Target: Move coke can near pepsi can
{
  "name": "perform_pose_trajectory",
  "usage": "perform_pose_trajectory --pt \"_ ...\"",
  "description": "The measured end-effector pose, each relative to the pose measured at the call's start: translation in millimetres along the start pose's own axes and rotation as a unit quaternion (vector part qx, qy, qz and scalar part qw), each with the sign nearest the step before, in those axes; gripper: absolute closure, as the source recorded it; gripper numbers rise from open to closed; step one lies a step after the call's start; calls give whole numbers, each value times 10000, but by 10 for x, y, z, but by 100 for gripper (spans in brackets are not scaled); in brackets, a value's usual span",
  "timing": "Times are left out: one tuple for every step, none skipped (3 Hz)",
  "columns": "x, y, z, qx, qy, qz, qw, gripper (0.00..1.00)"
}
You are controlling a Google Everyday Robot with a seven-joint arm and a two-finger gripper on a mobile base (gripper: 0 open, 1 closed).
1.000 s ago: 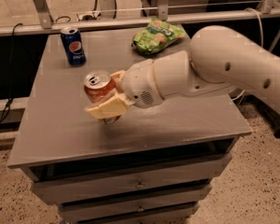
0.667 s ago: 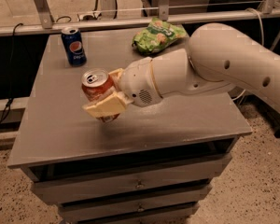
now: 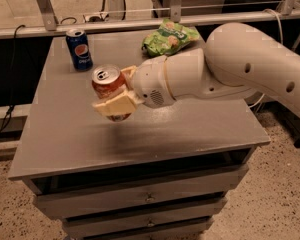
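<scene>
Where the coke can (image 3: 105,81) is: clamped in the gripper (image 3: 113,90), above the grey drawer cabinet (image 3: 190,129), left of centre.
jaws: closed on the can's sides.
pepsi can (image 3: 79,49): upright, back-left, near but apart.
green chip bag (image 3: 170,38): back edge.

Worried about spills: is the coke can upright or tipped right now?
Nearly upright, leaning slightly: the coke can has its silver top facing up, clamped by the gripper over the table.
</scene>
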State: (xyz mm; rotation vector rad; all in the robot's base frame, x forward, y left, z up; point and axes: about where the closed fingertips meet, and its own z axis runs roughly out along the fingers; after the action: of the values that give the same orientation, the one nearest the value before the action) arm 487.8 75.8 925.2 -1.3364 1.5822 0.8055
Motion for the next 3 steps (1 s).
perform_pose_trajectory --pt "-4 -552 -42 530 -167 -23 9985 100" --pt "15 -1168 83 875 -519 24 9948 100" --pt "99 -1721 364 1017 -748 142 9919 100"
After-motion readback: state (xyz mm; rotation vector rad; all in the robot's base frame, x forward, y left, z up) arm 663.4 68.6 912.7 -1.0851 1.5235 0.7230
